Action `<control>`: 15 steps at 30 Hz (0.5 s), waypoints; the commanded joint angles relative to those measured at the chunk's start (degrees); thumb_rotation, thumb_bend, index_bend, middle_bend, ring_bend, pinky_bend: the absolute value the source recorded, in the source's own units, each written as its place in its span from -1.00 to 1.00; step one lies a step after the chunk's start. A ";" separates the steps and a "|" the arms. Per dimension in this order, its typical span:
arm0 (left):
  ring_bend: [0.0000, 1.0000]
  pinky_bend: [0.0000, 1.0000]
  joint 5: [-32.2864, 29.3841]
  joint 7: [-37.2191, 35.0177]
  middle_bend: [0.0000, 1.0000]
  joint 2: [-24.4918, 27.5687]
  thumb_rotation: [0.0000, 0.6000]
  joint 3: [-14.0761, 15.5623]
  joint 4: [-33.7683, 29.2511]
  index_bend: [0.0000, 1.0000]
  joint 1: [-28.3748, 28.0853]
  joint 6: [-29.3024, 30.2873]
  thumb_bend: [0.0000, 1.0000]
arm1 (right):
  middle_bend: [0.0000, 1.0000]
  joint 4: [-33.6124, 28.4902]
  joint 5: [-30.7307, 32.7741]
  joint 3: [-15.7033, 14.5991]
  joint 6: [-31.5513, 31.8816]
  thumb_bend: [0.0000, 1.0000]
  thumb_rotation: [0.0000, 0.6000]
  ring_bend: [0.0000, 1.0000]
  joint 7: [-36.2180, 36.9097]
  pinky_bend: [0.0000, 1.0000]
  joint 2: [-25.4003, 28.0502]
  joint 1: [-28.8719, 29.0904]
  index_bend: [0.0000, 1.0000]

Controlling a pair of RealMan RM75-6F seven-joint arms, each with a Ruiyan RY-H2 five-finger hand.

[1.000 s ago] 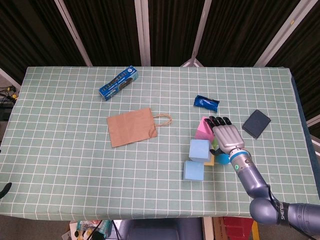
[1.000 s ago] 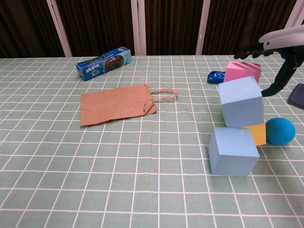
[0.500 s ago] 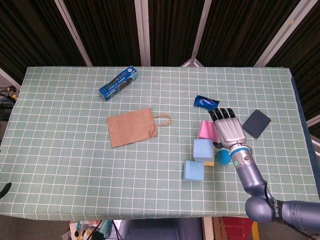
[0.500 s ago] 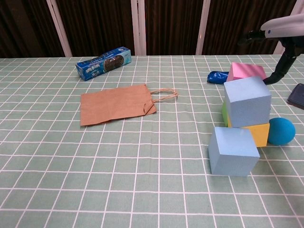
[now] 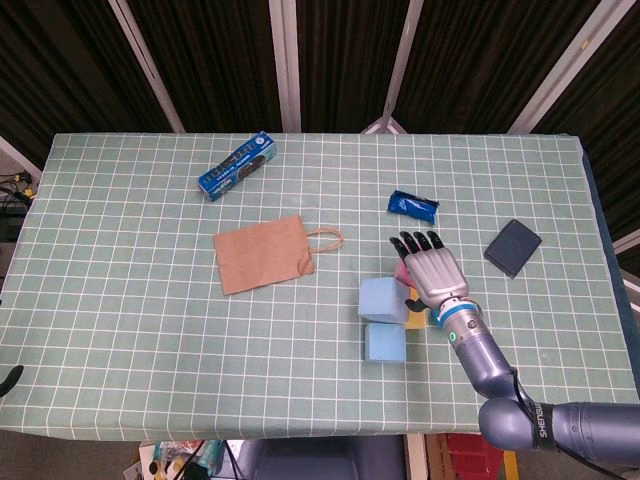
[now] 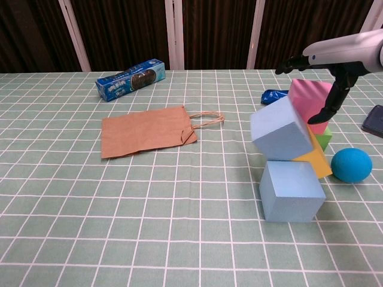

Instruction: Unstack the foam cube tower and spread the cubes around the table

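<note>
My right hand (image 5: 430,270) (image 6: 333,55) hovers with fingers spread over the pink cube (image 6: 308,97) (image 5: 402,272), its thumb hanging against the cube's right face. It grips nothing. Left of the pink cube, a light blue cube (image 6: 281,128) (image 5: 380,298) tilts to the left, leaning on a tipped yellow cube (image 6: 317,160) (image 5: 416,318). A green cube (image 6: 324,140) peeks out behind the yellow one. A second light blue cube (image 6: 292,190) (image 5: 384,343) sits flat on the table in front. My left hand is almost out of sight.
A blue ball (image 6: 351,165) lies right of the cubes. A brown paper bag (image 5: 263,253) and a blue cookie box (image 5: 236,165) lie to the left. A blue packet (image 5: 413,205) and a dark wallet (image 5: 512,247) sit behind and to the right.
My right hand swept left over the stack. The upper blue cube shifted left and tipped over, and the yellow cube tilted.
</note>
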 commanded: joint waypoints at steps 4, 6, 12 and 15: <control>-1.00 -0.96 0.23 -0.61 -1.00 0.24 1.00 0.08 0.00 -0.78 0.05 0.07 -0.39 | -0.85 -0.16 1.58 0.76 2.26 -0.52 1.00 -0.97 -1.05 -1.00 -2.14 1.04 -1.00; -1.00 -0.97 0.19 -0.90 -1.00 0.33 1.00 0.03 0.02 -0.78 0.10 0.17 -0.39 | -0.85 0.13 2.63 1.09 3.13 -0.52 1.00 -0.97 -1.53 -1.00 -3.00 1.45 -1.00; -1.00 -0.97 -0.15 -1.33 -1.00 0.55 1.00 -0.09 -0.02 -0.78 0.15 0.15 -0.39 | -0.85 1.68 6.35 1.99 5.03 -0.53 1.00 -0.97 -2.80 -1.00 -4.76 2.47 -1.00; -1.00 -0.97 -0.31 -1.38 -1.00 0.59 1.00 -0.12 -0.08 -0.78 0.16 0.10 -0.39 | -0.85 2.42 7.87 2.28 5.37 -0.52 1.00 -0.97 -3.06 -1.00 -5.12 2.64 -1.00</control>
